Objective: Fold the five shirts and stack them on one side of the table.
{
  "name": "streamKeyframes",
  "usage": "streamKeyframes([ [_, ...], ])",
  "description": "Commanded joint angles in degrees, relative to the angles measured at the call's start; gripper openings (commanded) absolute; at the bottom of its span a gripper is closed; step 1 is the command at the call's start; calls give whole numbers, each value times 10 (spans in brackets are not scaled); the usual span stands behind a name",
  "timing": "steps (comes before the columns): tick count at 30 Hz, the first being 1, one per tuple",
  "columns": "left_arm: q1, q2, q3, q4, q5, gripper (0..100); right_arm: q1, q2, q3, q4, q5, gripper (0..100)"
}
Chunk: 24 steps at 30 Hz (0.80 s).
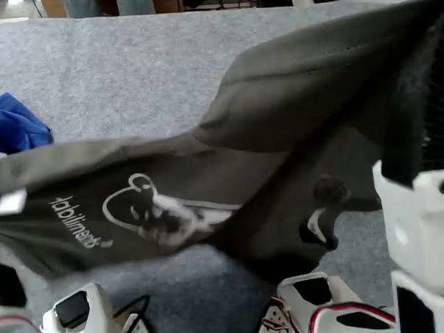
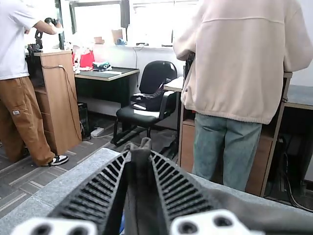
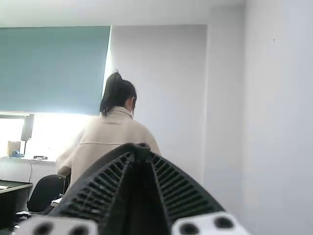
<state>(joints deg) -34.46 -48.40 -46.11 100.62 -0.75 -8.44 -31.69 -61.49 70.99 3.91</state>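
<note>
A dark olive shirt [image 1: 278,112] with a white printed outline on it hangs spread in the air across the grey table [image 1: 129,60]. My left gripper [image 2: 142,147] is shut on a fold of this shirt [image 2: 139,196], which pokes out between its ribbed fingers [image 2: 107,181]. My right gripper [image 3: 139,149] points upward and is shut on dark cloth [image 3: 139,205] of the same shirt. In the high view the right gripper [image 1: 428,84] holds the shirt's raised edge at the far right. A blue shirt [image 1: 14,128] lies crumpled at the table's left edge.
The two arm bases [image 1: 74,317] [image 1: 316,302] stand at the table's near edge, under the hanging shirt. The right arm's white body [image 1: 420,224] rises at the right. Bare grey tabletop lies beyond the shirt.
</note>
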Motion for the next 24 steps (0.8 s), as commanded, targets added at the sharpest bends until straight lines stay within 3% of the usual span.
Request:
streamKeyframes([
  [1,-6,-43,49,3,5,29,9,-6,-5,7,7,15],
  [8,-8,-163,156,3,4,29,9,-18,-3,25,8,15],
  [14,-102,-230,182,3,3,29,9,-18,-3,25,8,15],
  [24,-116,-187,271,-9,18,29,5,23,71,-5,8,15],
])
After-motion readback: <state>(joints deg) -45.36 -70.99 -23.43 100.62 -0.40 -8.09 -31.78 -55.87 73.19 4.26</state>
